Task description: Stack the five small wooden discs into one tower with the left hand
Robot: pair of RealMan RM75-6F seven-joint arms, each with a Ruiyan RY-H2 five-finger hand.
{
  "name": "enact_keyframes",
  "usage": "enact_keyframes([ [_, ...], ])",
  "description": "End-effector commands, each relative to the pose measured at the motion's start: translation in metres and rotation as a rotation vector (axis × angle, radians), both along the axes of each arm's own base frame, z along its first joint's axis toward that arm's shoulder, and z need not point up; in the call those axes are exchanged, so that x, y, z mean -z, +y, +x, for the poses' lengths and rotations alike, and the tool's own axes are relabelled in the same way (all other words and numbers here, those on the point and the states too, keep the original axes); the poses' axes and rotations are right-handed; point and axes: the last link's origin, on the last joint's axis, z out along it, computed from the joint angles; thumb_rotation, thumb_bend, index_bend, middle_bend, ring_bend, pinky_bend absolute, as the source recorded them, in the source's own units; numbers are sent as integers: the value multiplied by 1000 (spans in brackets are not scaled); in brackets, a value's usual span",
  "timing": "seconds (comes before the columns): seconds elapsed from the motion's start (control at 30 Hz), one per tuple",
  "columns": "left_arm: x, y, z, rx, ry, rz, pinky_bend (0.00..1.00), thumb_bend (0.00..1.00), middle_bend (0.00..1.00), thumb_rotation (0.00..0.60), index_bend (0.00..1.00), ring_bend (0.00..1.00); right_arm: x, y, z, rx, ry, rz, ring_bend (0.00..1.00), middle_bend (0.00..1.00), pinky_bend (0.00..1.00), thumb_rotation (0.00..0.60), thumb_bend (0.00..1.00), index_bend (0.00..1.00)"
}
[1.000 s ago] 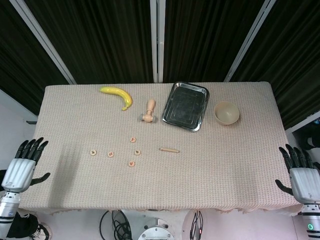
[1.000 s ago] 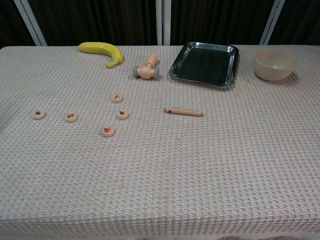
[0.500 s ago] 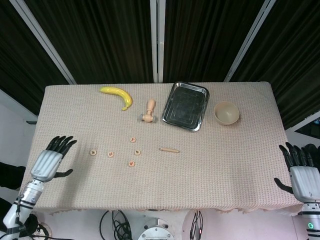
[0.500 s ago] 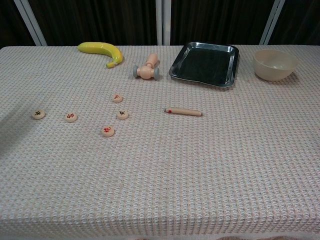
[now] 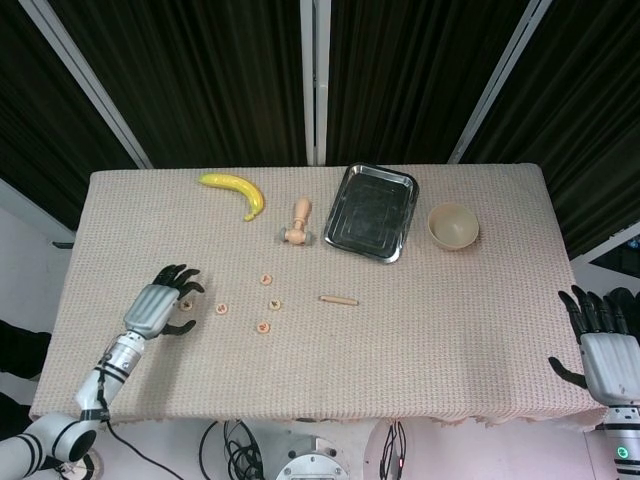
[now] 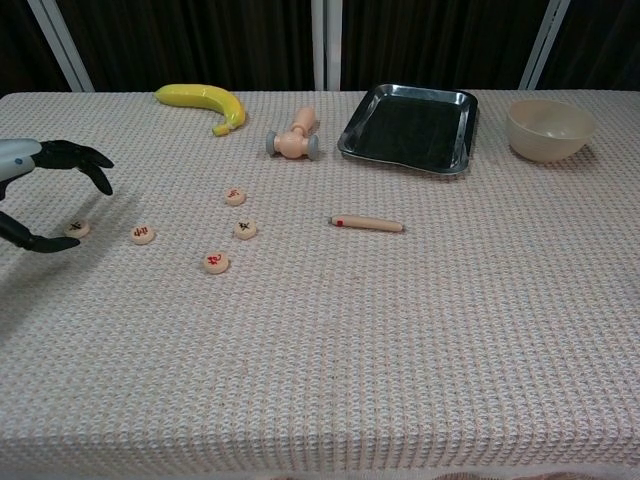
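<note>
The wooden discs (image 6: 216, 262) bear small red or dark marks, too small to read.

Beige woven tablecloth (image 6: 400, 330); pale wooden discs (image 6: 216, 262) marked red or black; yellow banana (image 6: 200, 100); silver metal tray (image 6: 455, 160); cream bowl (image 6: 549, 129).

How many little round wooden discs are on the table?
5, all lying flat and separate: one disc under the left hand, one beside it, and three clustered further right. None stacked yet.
</note>
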Motion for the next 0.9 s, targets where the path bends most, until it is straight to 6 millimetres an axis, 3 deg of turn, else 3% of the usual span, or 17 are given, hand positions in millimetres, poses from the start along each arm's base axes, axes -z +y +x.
enact_keyframes([
  [0.03,2,4,-5,-9,43,17,0,258,115,600,355,0,-1,0,-1,2,0,-3,0,0,0,600,112,0],
  [0.27,8,3,-17,-55,50,28,0,259,127,600,394,0,-3,-2,-1,5,-3,-1,0,0,0,600,103,0],
  [0.9,15,10,-25,-71,40,35,0,268,142,600,460,0,-4,-4,-2,14,-1,-3,0,0,0,600,114,0],
])
